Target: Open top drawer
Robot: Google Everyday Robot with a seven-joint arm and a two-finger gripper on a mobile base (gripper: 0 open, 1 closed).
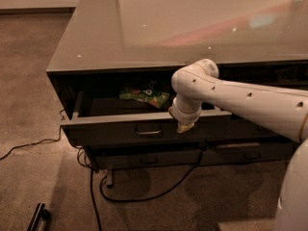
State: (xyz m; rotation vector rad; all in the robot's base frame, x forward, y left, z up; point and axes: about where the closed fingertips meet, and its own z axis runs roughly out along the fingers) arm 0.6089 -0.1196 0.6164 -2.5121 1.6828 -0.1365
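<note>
The top drawer [106,126] is seen standing open at centre frame, its right part hidden by the arm [240,100]. The gripper [185,125] is placed at the front's upper edge; its state cannot be told. Print on the green packet [144,94] inside cannot be read.

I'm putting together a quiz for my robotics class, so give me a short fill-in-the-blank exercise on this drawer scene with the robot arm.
1. The top drawer is ____, not shut.
2. Inside it lies a crumpled packet that is mostly ____ in colour.
3. The gripper is at the drawer's front edge, on the picture's ____ side of the metal pull.

Missing words: open; green; right.
</note>
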